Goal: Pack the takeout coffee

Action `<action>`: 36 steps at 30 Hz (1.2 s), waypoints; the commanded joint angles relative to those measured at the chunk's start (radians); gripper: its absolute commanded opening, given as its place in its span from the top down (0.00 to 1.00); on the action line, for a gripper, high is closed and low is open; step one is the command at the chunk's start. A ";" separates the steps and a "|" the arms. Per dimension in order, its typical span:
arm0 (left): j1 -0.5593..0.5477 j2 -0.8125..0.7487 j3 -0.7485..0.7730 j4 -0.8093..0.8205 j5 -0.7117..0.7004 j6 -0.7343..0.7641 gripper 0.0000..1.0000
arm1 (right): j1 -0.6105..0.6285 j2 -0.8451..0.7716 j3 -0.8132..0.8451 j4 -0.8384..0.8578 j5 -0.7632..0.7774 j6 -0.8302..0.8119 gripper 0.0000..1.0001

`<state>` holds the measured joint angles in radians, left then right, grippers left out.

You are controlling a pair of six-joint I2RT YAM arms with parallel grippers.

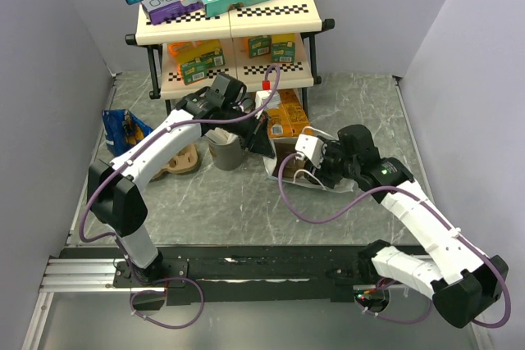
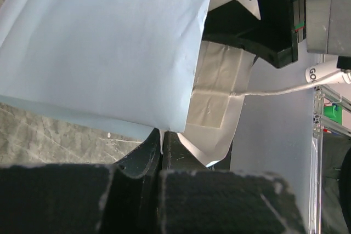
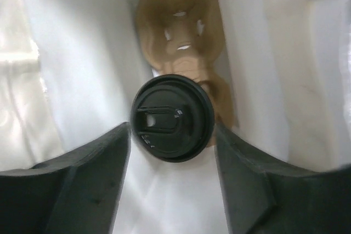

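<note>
The takeout coffee shows in the right wrist view as a round black lid point(image 3: 173, 118). It stands in a brown pulp carrier point(image 3: 178, 9) inside a white paper bag point(image 3: 71, 80). My right gripper point(image 3: 171, 130) is open inside the bag, one finger on each side of the lid with small gaps. The cup's tan wall is hidden under the lid. My left gripper point(image 2: 162, 135) is shut on the bag's edge point(image 2: 109, 42) and holds it up. In the top view the left gripper point(image 1: 250, 112) and right gripper point(image 1: 299, 157) meet at the bag point(image 1: 320, 187).
A grey cup point(image 1: 225, 152) stands left of the bag. Another pulp carrier point(image 1: 176, 161) lies further left, beside a blue packet point(image 1: 123, 129). An orange box point(image 1: 287, 116) sits behind the bag. A two-level rack point(image 1: 230, 18) with boxes stands at the back.
</note>
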<state>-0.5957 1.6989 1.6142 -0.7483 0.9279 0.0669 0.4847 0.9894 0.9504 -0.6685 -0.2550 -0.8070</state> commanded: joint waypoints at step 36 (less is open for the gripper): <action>0.028 0.005 0.021 -0.031 0.094 0.048 0.99 | 0.038 0.140 -0.142 0.307 0.326 -0.126 0.69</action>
<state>-0.5713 1.7000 1.6142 -0.7826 0.9638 0.0975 0.5175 1.1107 0.8139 -0.4160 0.0189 -0.9249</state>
